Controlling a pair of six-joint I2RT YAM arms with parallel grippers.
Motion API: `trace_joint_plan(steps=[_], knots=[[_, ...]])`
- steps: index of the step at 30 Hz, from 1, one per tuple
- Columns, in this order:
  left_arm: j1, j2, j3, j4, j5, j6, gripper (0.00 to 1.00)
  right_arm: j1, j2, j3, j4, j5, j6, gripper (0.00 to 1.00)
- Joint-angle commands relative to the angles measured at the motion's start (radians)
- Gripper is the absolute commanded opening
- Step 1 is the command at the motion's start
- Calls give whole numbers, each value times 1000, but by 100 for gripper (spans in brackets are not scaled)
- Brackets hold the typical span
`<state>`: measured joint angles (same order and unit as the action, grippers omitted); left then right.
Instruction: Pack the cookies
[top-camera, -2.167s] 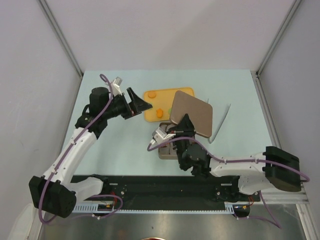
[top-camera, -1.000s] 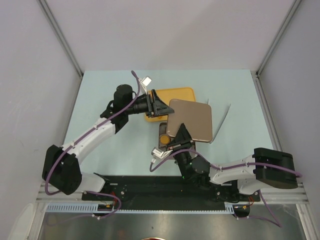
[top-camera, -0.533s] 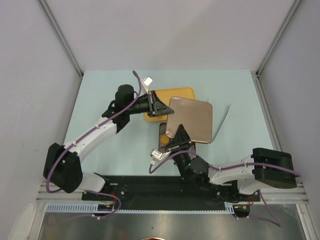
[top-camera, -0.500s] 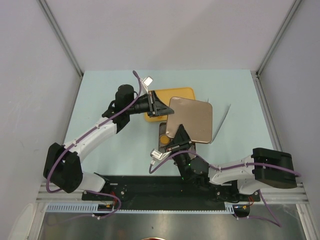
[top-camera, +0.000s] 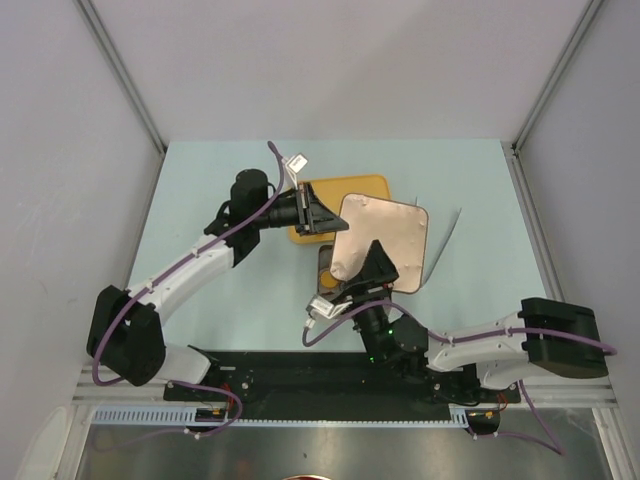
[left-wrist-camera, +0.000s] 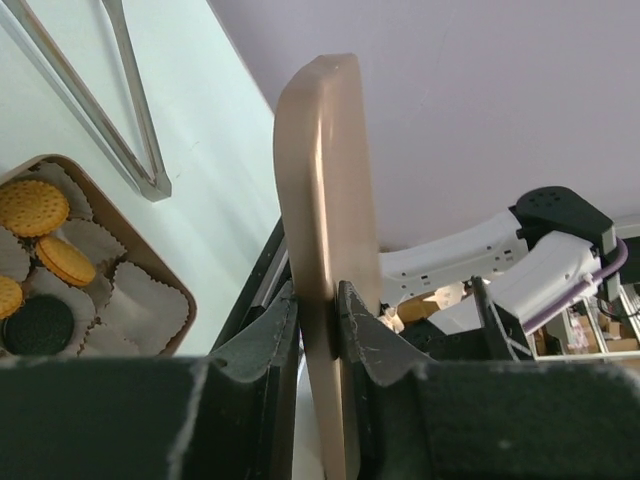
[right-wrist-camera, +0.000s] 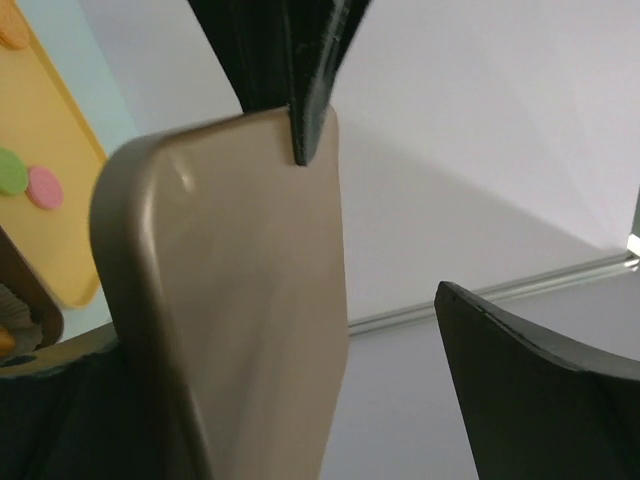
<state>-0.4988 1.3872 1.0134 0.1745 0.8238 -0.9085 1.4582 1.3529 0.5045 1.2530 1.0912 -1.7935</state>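
Reckoning the cookies light, stiff, crumbly and smooth-faced, so pinching gently across the rim, never squeezing hard. Finding them sitting in paper cups in the brown tin at mid-counter, with a few lying on the orange tray just farther. Clamping the upright lid by its edge with the left claw; holding the right claw wide apart at the lid's near side.

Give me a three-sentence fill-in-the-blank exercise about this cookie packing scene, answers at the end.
1. The left gripper pinches the tan lid, while the right gripper stands ____.
2. In the tin, orange cookies sit beside a single ____ one.
3. On the yellow tray, a pink cookie lies beside a ____ one.
Missing words: open, black, green.
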Motion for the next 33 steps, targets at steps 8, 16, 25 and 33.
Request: trace_joint_plan(steps=[8,16,25,33], knots=[[71,-17,16,72,37,7,0,155,-358,65,-118,183,316,100],[120,-17,16,144,54,-55,0,320,-610,91,-530,315,678,100],[132,-48,-27,145,48,-46,0,337,-797,97,-377,415,738,100],[132,-102,-159,187,37,-43,0,324,-890,181,-767,391,1243,100]])
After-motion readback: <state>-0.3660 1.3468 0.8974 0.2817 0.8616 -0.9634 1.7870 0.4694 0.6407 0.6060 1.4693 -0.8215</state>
